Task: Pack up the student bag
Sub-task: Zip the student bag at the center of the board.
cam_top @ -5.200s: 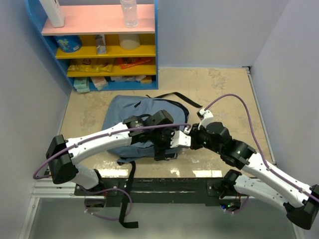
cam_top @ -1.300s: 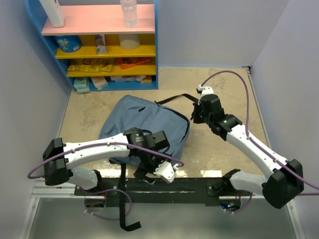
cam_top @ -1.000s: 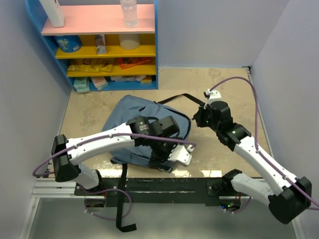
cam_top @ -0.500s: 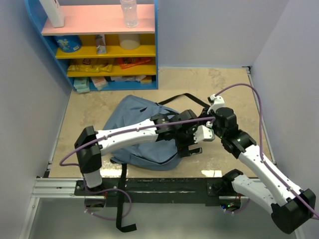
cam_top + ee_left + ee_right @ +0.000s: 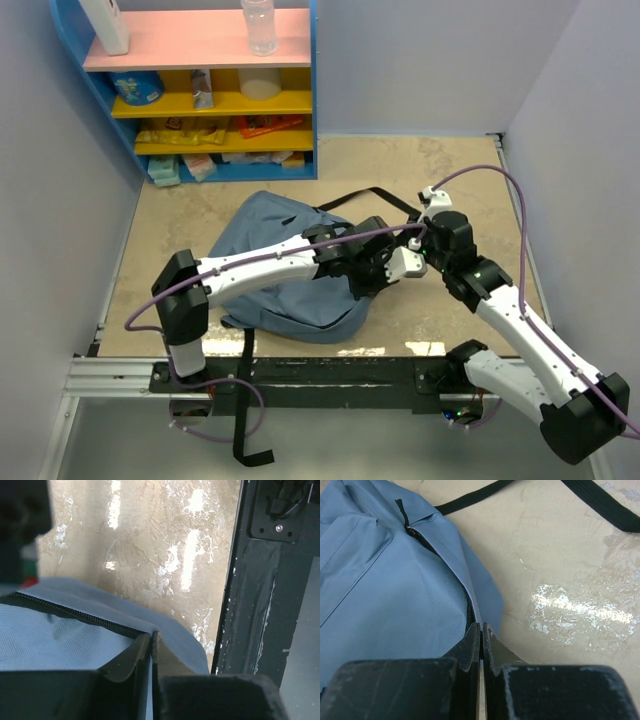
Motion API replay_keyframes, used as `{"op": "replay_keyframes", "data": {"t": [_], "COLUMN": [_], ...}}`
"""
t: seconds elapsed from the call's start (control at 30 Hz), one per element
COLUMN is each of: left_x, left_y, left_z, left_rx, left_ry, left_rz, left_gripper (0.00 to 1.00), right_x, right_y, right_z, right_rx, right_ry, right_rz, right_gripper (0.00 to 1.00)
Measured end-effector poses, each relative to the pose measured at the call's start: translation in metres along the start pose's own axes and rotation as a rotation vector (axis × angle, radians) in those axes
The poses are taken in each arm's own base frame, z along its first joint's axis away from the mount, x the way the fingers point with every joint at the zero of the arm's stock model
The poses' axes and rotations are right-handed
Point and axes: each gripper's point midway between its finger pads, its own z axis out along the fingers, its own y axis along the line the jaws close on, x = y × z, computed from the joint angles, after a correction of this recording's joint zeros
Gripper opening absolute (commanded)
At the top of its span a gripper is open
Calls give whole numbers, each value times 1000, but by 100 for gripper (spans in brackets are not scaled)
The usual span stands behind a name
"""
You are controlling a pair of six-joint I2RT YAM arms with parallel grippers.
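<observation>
The student bag (image 5: pixel 262 228), slate-blue with a black zipper, lies flat mid-table. My left arm reaches across it, and my left gripper (image 5: pixel 372 276) sits at its right edge. In the left wrist view this gripper (image 5: pixel 151 636) is shut on the fabric flap beside the zipper (image 5: pixel 75 613) of the bag (image 5: pixel 45 640). My right gripper (image 5: pixel 408 262) meets the same edge from the right. The right wrist view shows it (image 5: pixel 481 627) shut on the bag's (image 5: pixel 385 580) flap at the zipper line (image 5: pixel 469 611). A black strap (image 5: pixel 600 502) trails over the table behind.
A blue shelf unit (image 5: pixel 312 100) with pink and yellow boards stands at the back left, holding a bottle (image 5: pixel 258 25), a white container (image 5: pixel 106 25) and snacks. Walls close in on both sides. A black rail (image 5: pixel 300 375) runs along the near edge, a strap (image 5: pixel 248 400) hanging over it.
My left arm swung from the bag's near side across to its right edge and shut there. My right gripper stayed shut and moved farther back. The bag's right side shifted.
</observation>
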Motion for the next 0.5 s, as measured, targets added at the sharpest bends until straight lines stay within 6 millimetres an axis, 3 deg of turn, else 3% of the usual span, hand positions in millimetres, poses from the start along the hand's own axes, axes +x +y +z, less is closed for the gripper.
{"op": "replay_keyframes", "data": {"t": [0.03, 0.3, 0.5], "left_x": [1, 10, 12], "left_y": [1, 6, -21], "left_z": [0, 3, -13], "left_rx": [9, 18, 18], "left_ry": [-4, -29, -70], "left_rz": [-3, -28, 117], "left_gripper": [0, 0, 0], "right_x": [0, 7, -1], "right_y": [-1, 4, 17], "right_z": [0, 1, 6], "right_rx": [3, -18, -64], "right_ry": [0, 30, 41], "right_rz": [1, -3, -15], "right_gripper": [0, 0, 0]}}
